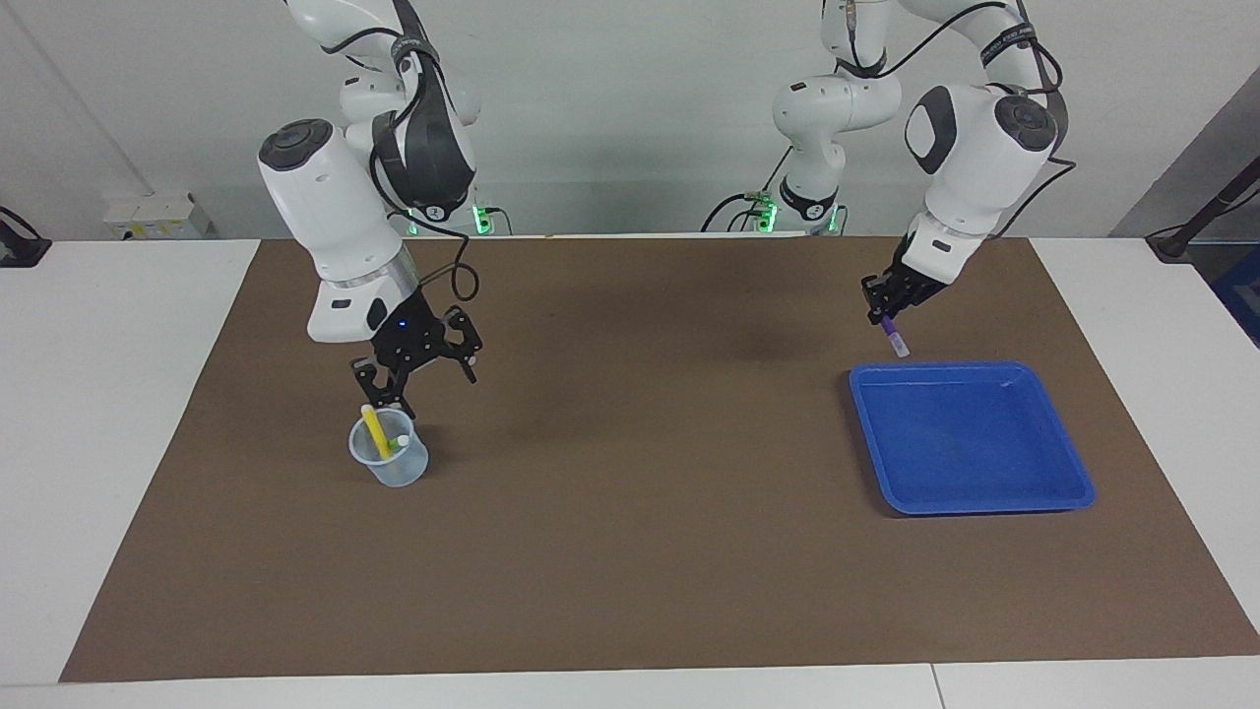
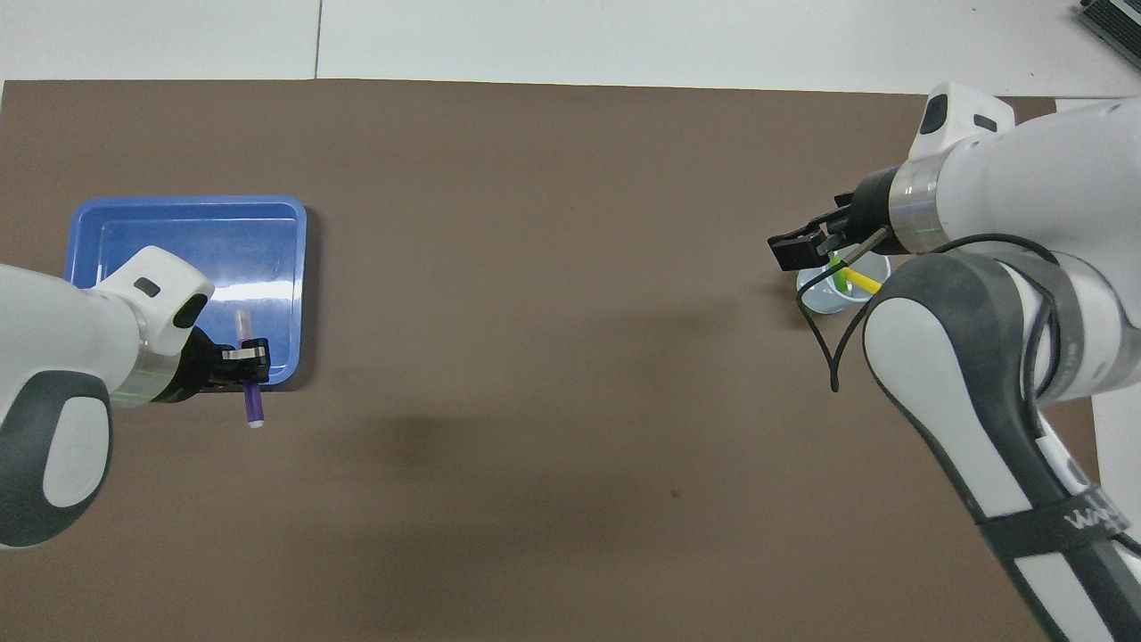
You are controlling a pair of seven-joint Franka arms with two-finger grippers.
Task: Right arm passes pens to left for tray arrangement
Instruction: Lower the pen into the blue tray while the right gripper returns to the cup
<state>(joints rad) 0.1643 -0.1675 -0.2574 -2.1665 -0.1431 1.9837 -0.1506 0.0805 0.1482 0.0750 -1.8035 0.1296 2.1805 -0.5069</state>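
The left gripper (image 1: pixel 889 313) hangs well above the robot-side rim of the shallow, bright blue plastic tray (image 1: pixel 1068 463) at the left arm's end of the table, its fingers pressed together on the slim purple marker pen (image 1: pixel 894 335). The pen lies about level across the fingertips with its pale whitish end pointing out over the tray's near edge and clear of the tray floor. The right gripper (image 1: pixel 423 379) hovers above and a little to the side of the small translucent pale-blue plastic cup (image 1: pixel 391 461) at the right arm's end of the brown table mat (image 1: pixel 630 551), its fingers spread wide and gripping nothing. Below it, the slim yellow marker pen (image 1: pixel 375 430) and the bright green marker pen (image 1: pixel 398 445) stand leaning inside the cup, the yellow one reaching up close to one fingertip.
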